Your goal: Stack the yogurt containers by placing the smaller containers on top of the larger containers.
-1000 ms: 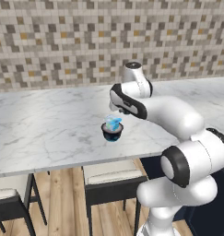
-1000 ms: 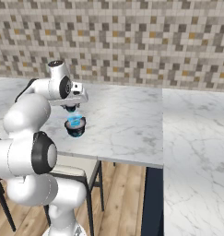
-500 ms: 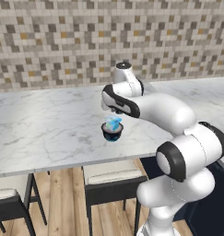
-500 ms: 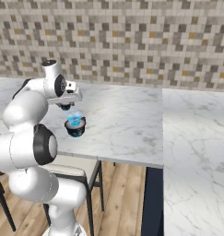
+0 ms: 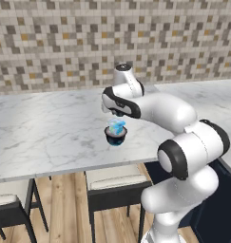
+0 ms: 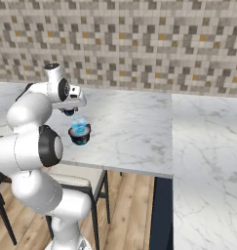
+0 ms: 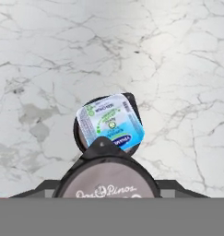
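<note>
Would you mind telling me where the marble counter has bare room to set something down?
The counter is bare from the stacked tub out to its left end, and back to the tiled wall. Right of the stack, open marble runs to the counter's end. It is crowded only at the stack, where the light-blue container sits under the gripper.

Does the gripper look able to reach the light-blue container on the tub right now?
Probably yes: the gripper, holding the dark cup, hovers above the light-blue container, with nothing between them.

Flanking base views, hand view overhead
</note>
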